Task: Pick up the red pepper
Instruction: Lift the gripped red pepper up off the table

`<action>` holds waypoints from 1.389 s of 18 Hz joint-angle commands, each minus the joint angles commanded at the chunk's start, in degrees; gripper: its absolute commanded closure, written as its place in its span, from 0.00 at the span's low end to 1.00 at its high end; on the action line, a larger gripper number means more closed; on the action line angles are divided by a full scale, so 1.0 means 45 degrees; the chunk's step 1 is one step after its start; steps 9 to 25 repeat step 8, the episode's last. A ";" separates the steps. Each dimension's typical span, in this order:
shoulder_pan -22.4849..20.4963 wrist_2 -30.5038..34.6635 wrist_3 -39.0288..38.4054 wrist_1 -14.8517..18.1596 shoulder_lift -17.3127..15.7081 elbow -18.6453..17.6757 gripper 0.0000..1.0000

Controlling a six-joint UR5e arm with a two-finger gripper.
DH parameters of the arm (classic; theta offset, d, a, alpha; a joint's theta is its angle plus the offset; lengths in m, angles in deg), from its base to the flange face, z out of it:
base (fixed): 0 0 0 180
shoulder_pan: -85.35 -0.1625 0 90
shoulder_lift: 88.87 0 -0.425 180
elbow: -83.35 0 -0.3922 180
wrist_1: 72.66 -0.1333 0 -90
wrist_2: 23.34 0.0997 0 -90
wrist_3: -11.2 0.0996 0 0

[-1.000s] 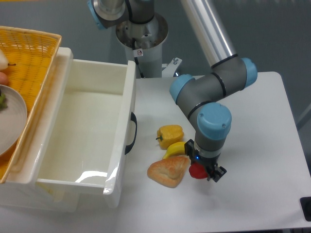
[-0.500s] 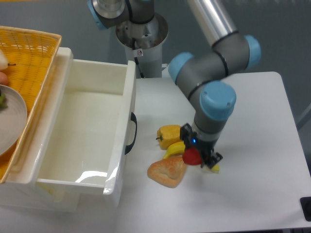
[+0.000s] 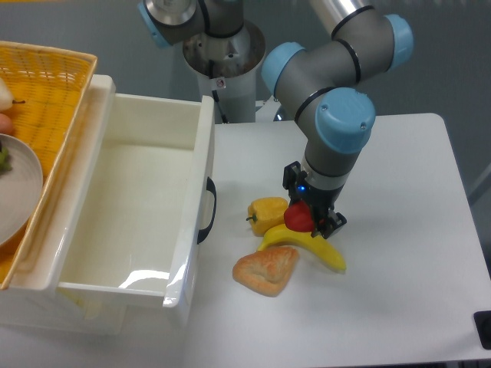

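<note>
No text, brand, number or sign can be read anywhere. The only mark of that kind is a small sticker (image 3: 221, 83) with a red spot on the white robot base column (image 3: 230, 92) beyond the table's far edge, and its printing is too small to make out.

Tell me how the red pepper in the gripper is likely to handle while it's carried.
The red pepper looks glossy and rounded, so it may slip or twist between the gripper fingers. It seems small and rigid, probably light, and would likely roll if dropped beside the banana.
</note>
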 joint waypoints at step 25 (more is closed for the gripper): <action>-0.0117 0.0000 0.0020 -0.0117 -0.0352 -0.0566 0.54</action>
